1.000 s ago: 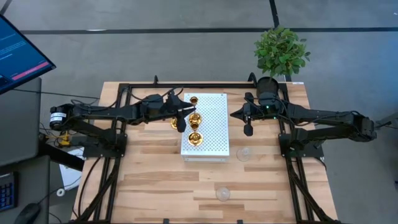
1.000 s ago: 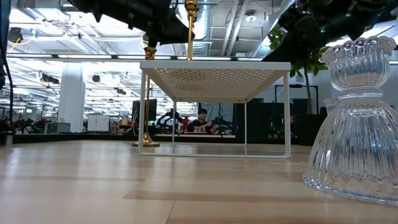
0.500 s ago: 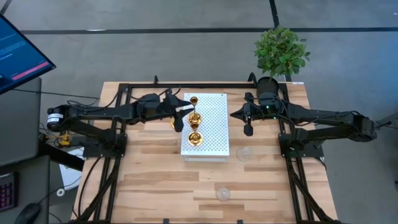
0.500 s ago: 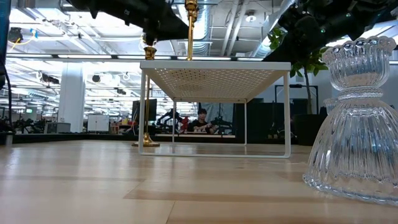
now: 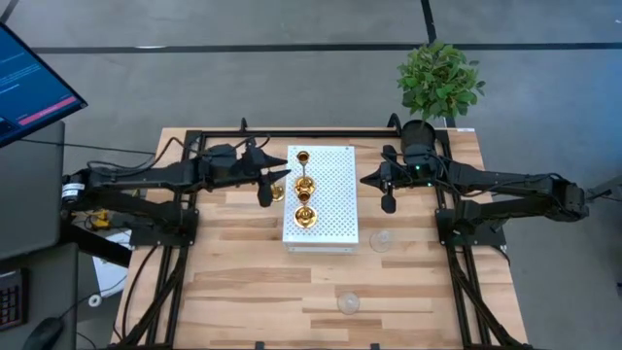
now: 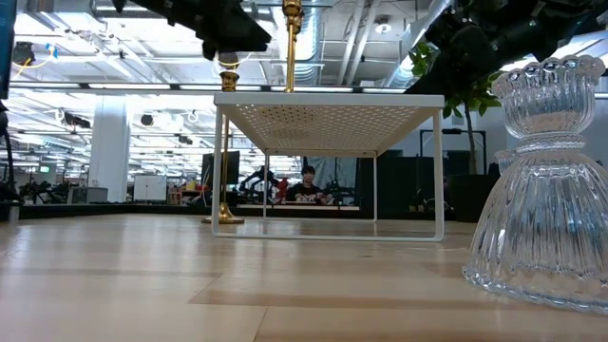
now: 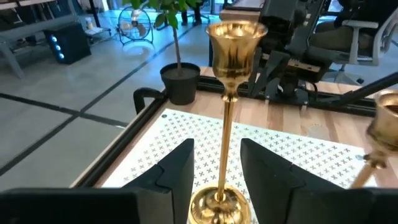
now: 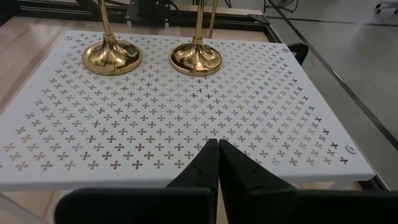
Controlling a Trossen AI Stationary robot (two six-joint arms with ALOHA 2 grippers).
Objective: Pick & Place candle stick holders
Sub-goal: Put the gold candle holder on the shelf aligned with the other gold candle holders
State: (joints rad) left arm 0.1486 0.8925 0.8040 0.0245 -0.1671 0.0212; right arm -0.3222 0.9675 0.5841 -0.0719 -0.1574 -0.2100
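Note:
A white perforated stand (image 5: pixel 330 199) stands mid-table. Gold holders stand upright on it by their round bases (image 5: pixel 304 216) (image 8: pixel 196 57). One tall thin-stemmed gold holder (image 7: pixel 227 106) stands near the stand's left edge. My left gripper (image 5: pixel 268 181) is open just left of it and apart from it, its fingers (image 7: pixel 177 171) on either side of the stem in the left wrist view. Another gold holder (image 5: pixel 277 192) shows beside the stand's left edge. Two clear glass holders (image 5: pixel 382 238) (image 5: pixel 348 302) stand on the table. My right gripper (image 5: pixel 388 194) is shut and empty at the stand's right edge.
A black pot with a green plant (image 5: pixel 437 83) stands at the far right corner. Black frame rails (image 5: pixel 185 214) run along both sides of the table. One glass holder fills the right of the low view (image 6: pixel 546 190). A person sits far off in the room (image 6: pixel 307 185).
My left gripper has drawn back toward the table's left edge, away from the tall gold holder, which stays upright on the stand.

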